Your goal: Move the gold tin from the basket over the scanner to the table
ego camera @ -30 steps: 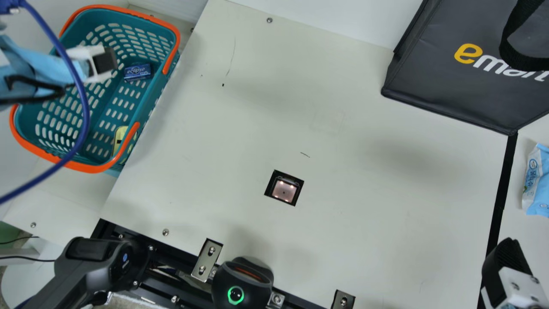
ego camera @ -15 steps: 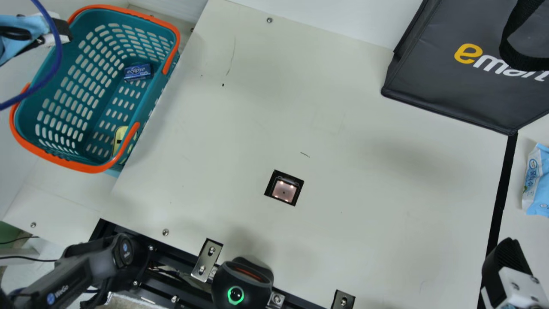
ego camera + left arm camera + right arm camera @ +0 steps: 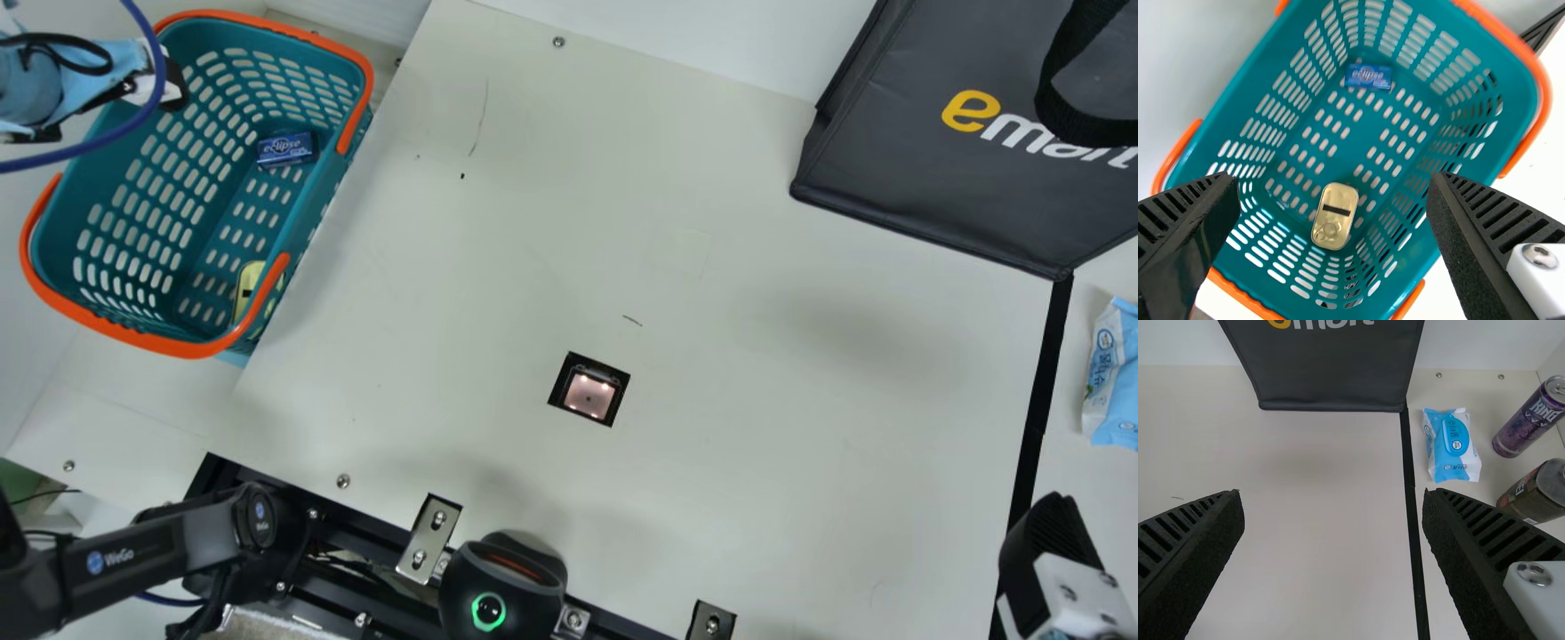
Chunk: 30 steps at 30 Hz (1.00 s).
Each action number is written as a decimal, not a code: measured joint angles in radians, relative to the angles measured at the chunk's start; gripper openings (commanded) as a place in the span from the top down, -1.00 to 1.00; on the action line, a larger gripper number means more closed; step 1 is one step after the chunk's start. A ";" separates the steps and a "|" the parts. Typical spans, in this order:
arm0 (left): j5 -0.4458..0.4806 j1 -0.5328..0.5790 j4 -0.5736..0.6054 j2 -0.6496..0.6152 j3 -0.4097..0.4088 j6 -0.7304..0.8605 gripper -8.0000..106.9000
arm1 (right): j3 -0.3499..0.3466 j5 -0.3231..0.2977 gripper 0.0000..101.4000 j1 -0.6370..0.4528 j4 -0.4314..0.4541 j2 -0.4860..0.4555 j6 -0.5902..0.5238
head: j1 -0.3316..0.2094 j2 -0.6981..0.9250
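Currently holding the left hand (image 3: 1333,180) open above the gold tin (image 3: 1331,230), lying flat in the robot's-side end of the basket (image 3: 178,346). Presenting its long axis roughly square to the finger-to-finger line, thus probably calling for descent and closure across its width. Holding the right hand (image 3: 1333,495) open, much farther away.

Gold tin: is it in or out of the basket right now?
In: the left wrist view shows the tin lying on the floor of the basket, with no jaws on it.
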<state>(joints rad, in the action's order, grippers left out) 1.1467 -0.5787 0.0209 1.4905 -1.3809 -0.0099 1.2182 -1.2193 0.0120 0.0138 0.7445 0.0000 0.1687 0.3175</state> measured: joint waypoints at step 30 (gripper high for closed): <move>-0.091 0.013 -0.051 0.279 0.100 0.026 -0.71 | 0.000 0.001 -0.87 0.000 0.000 0.000 0.000 | -0.002 0.000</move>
<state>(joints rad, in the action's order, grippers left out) 1.0557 -0.5654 -0.0297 1.7691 -1.2805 0.0162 1.2182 -1.2184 0.0120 0.0138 0.7445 0.0000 0.1672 0.3175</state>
